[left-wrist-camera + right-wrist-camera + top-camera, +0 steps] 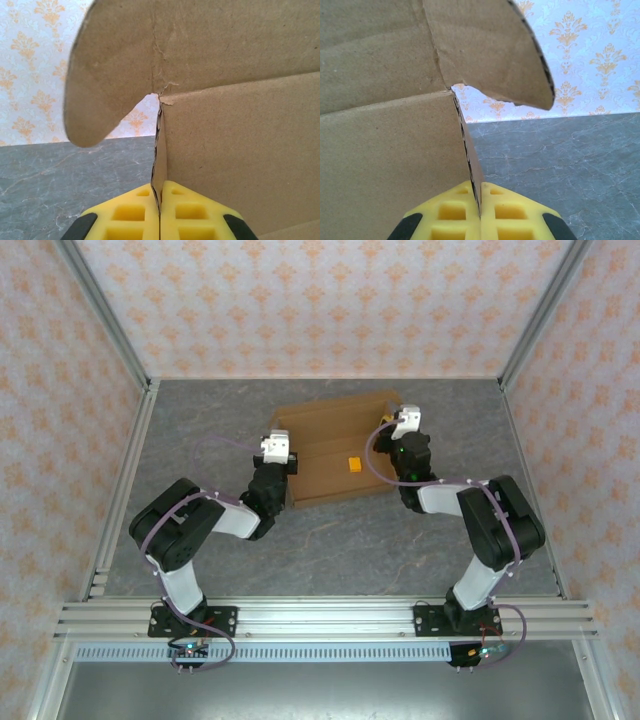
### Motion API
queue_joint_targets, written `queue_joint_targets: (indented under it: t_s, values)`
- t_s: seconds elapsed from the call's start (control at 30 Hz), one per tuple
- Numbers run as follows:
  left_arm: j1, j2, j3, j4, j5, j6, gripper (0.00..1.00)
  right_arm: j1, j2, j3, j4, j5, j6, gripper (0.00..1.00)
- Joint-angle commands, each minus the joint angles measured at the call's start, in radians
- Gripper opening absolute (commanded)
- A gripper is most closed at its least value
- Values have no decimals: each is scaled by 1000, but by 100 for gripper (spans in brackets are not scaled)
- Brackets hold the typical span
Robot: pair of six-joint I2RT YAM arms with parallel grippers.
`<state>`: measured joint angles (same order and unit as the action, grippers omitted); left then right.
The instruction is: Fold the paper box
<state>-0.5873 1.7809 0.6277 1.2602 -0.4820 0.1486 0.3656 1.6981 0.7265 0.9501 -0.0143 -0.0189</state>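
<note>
The paper box (320,435) is seen lying on the grey marbled table (330,540), toward the far middle, between the two arms. It is made of plain brown cardboard, and most of the sheet is spread low and open. A small orange block (353,465) is carried on the cardboard, right of its middle and nearer the right arm.

At the box's left end, a thin cardboard side wall (240,150) is raised on edge. It is pinched by the left gripper (160,202), whose yellow fingers (130,215) are pressed together on the wall's edge. Above the pinch, a rounded flap (115,70) is bent outward to the left, with patterned wallpaper (35,60) visible behind it.

The right end is held in mirror fashion. The right gripper (481,200) is clamped on the edge of the upright wall there, with its yellow fingers (510,215) closed against the cardboard. A rounded ear is curled away to the right above it.

In the top view, both arms are bent at the elbow. The upper links are angled outward from the bases at the near edge, and the forearms are turned inward toward the box. The left wrist is set at the box's left edge and the right wrist at its right edge. Both grippers are pointed toward the far wall.
</note>
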Motion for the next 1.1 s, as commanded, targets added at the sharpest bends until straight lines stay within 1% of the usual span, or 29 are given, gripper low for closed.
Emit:
queue_joint_targets:
  t_s: [0.0, 0.17, 0.33, 0.4, 0.47, 0.5, 0.6, 0.67, 0.73, 0.83, 0.9, 1.0, 1.07]
  values:
    - [-3, -32, 24, -100, -69, -25, 13, 7, 0, 30, -2, 66, 25, 0]
    - [33, -117, 36, -274, -22, -116, 28, 5, -14, 46, -64, 121, 8, 0]
    - [77, -189, 33, -424, 78, -175, 45, 4, -19, 62, -109, 146, 14, 0]
    - [92, -219, 28, -466, 122, -188, 52, 6, -20, 68, -119, 149, 14, 0]
    - [112, -254, 15, -492, 171, -202, 61, 5, -18, 73, -122, 148, 10, 0]
    - [127, -276, 11, -512, 210, -202, 63, 5, -19, 76, -126, 147, 7, 0]
    - [189, -333, 35, -625, 361, -181, 67, 5, -24, 86, -146, 141, -10, 0]
    - [246, -343, 95, -734, 482, -160, 69, 5, -27, 97, -162, 134, -32, 0]
    - [301, -315, 200, -879, 605, -124, 70, 1, -29, 106, -177, 117, -52, 0]
    - [346, -260, 316, -987, 724, -71, 71, -16, -35, 121, -212, 64, -64, 0]
    - [377, -221, 388, -1039, 785, -41, 71, -31, -44, 134, -250, 15, -77, 0]
    - [402, -158, 493, -1110, 802, -7, 71, -64, -61, 148, -308, -71, -84, 0]
    - [421, -109, 551, -1128, 828, 8, 70, -85, -72, 156, -339, -109, -84, 0]
